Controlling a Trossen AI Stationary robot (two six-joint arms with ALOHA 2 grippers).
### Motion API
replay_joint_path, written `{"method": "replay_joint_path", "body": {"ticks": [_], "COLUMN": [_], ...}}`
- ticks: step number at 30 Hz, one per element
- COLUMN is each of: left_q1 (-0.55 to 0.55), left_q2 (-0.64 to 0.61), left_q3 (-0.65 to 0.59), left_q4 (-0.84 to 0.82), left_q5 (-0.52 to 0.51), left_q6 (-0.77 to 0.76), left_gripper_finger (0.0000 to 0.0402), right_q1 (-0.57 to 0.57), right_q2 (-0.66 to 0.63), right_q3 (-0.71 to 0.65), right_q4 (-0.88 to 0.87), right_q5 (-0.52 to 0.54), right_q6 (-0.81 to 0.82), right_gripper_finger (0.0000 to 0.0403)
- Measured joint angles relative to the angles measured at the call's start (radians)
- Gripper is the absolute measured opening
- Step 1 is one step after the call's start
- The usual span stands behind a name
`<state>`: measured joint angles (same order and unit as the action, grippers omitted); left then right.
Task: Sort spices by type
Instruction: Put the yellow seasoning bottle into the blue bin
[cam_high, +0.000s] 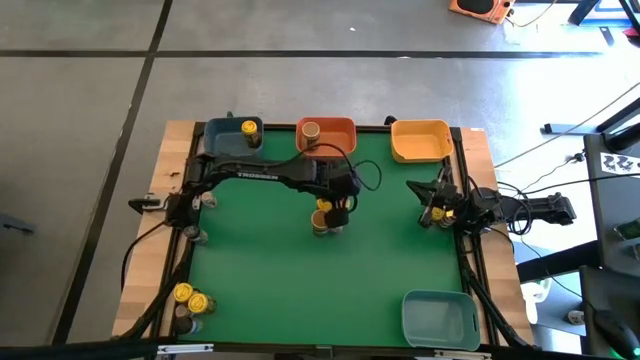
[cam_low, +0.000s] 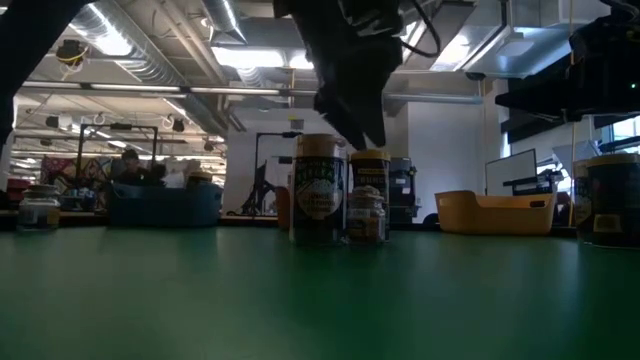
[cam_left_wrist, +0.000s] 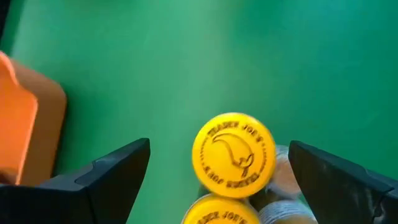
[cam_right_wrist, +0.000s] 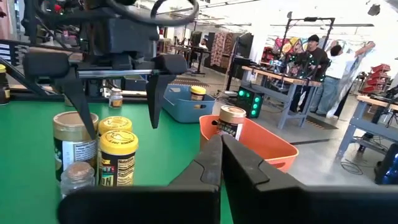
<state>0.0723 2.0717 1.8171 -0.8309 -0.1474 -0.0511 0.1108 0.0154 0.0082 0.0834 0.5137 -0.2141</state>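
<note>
**Left end effector spread over a jar cluster at mid-table**

At the near-left corner of the green table (cam_high: 260, 270) stand two yellow-lidded spice jars (cam_high: 190, 297) with a smaller jar beside them. Along the far edge, the blue bin (cam_high: 225, 140) holds one yellow-lidded jar (cam_high: 249, 128), and the orange bin (cam_high: 335, 130) next to it holds a tan-lidded jar (cam_high: 311, 130). The left end effector (cam_high: 335, 208) hangs over the centre cluster (cam_high: 324, 220), its fingers (cam_left_wrist: 118, 168) released wide on either side of a yellow-lidded jar (cam_left_wrist: 234, 155); a second yellow lid (cam_left_wrist: 221, 211) and a small grey-topped jar (cam_left_wrist: 283, 211) sit just beside it. Nothing is grasped. Farther right lies the yellow bin (cam_high: 420, 140). The right end effector (cam_high: 432, 212) rests near the table's right edge, clenched on nothing. A pale blue bin (cam_high: 440, 318) sits at the near-right corner.
</note>
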Motion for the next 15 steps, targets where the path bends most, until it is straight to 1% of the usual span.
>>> {"method": "replay_joint_path", "body": {"ticks": [3,12,15], "left_q1": [0.000,0.003,0.004], "left_q2": [-0.003,-0.001,-0.001], "left_q3": [-0.045,-0.120,-0.126], "left_q4": [0.097,0.153,0.169], "left_q5": [0.040,0.045,0.045], "left_q6": [0.000,-0.024,-0.020], "left_gripper_finger": [0.0381,0.0380,0.0365], "right_q1": [0.000,0.000,0.000], "right_q2": [0.000,0.000,0.000], "right_q3": [0.000,0.000,0.000], "right_q4": [0.001,0.001,0.001], "right_q5": [-0.012,-0.021,-0.021], "right_q6": [0.000,0.000,0.000], "right_gripper_finger": [0.0012,0.0012,0.0012]}}
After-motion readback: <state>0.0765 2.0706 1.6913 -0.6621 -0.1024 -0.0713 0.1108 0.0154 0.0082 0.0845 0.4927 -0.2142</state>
